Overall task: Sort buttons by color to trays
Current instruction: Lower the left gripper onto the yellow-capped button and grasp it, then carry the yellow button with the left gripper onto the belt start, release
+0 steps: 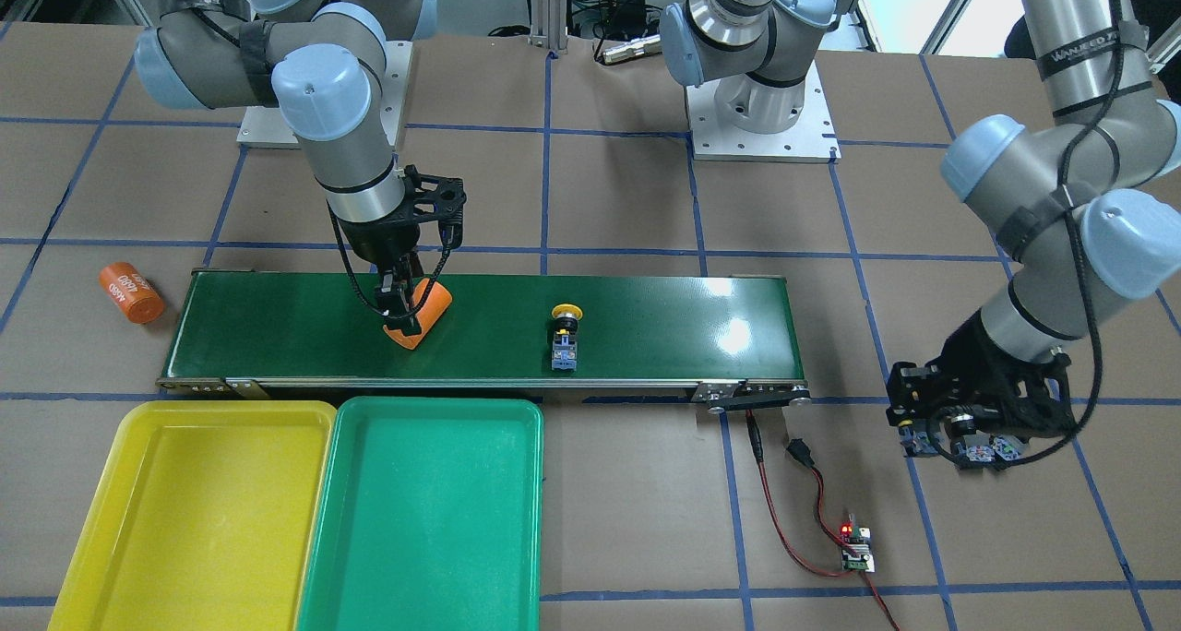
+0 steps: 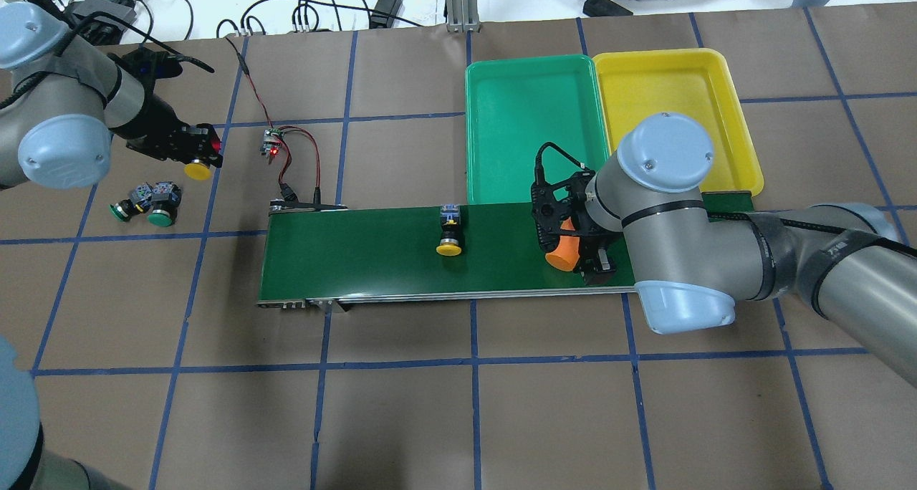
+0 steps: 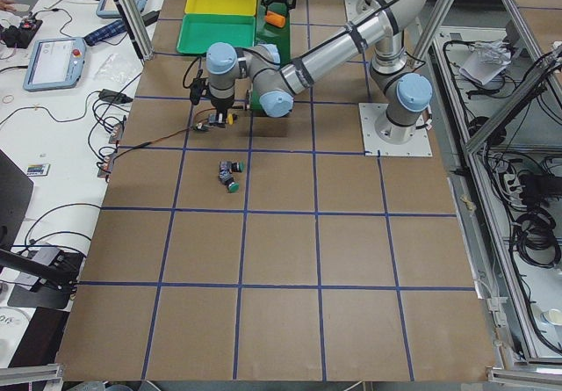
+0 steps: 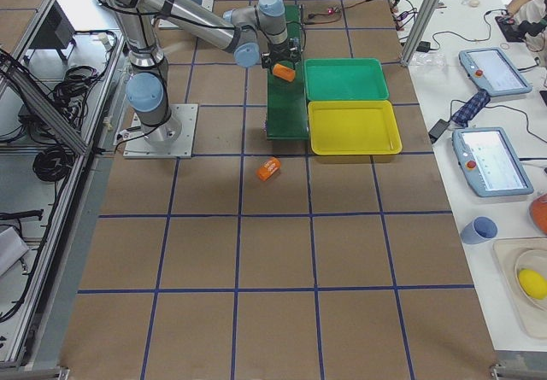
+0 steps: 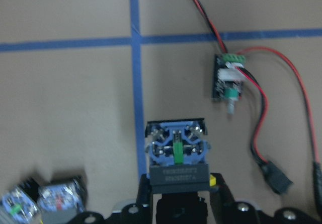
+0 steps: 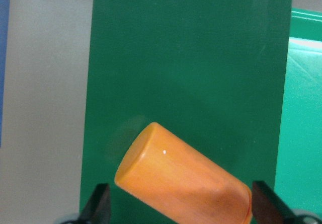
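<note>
Front-facing: noted right gripper (image 1: 404,315) low over the conveyor belt (image 1: 646,322), jaws spread wide either side of an orange cylinder (image 1: 429,308). Logged belt button (image 1: 566,336), yellow-capped, lying mid-belt. Alongside the belt, yellow tray (image 1: 184,520) and green tray (image 1: 424,520), touching side by side. Also a second cylinder (image 1: 131,291) on the table (image 1: 600,197), off the belt's end.

Overhead: spotted left gripper (image 2: 199,157) over the table past the belt's other end, yellow cap of gripped button (image 2: 197,170) poking out. Two green buttons (image 2: 161,219) lying near, on the table.

Left wrist: jaws closed on the gripped button's black body, blue-grey contact block facing outward. Control board (image 5: 227,78) beyond.

Right wrist: orange cylinder lying askew between wide-set jaws. Not pinched.
</note>
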`<state>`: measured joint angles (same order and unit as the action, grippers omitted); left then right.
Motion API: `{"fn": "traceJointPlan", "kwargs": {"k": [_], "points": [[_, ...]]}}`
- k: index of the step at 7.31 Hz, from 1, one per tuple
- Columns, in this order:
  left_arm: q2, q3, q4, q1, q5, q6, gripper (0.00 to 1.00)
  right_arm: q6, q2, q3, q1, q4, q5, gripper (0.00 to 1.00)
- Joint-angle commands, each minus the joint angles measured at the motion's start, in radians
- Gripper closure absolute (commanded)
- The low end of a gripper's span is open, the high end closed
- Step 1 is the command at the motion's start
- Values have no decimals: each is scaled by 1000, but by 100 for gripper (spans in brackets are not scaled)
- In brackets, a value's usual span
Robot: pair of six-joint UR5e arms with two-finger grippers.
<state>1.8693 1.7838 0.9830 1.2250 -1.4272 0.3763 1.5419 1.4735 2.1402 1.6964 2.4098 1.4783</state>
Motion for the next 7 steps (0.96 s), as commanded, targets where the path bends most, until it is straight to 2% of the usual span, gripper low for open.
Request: {"fn": "traceJointPlan", "kwargs": {"k": [1,2,3,4,6,7], "points": [[-125,135,-6,57,1,-58,100,1,-13,-2,0,0,2,0],[-160,173,-7,91,-1,-103,100,7,-22,0,0,-1,7,0],[-176,202,-10,121,-2,-140,100,23,-27,-2,0,0,81,0],[-182,229,-20,142,-3,-164,100,42,-29,0,0,-1,109,0],[-180,276,-42,148,-4,-165,100,47,-42,-2,0,0,106,0],[-180,279,-46,148,-3,-162,95,47,-47,-3,0,6,108,3]]}}
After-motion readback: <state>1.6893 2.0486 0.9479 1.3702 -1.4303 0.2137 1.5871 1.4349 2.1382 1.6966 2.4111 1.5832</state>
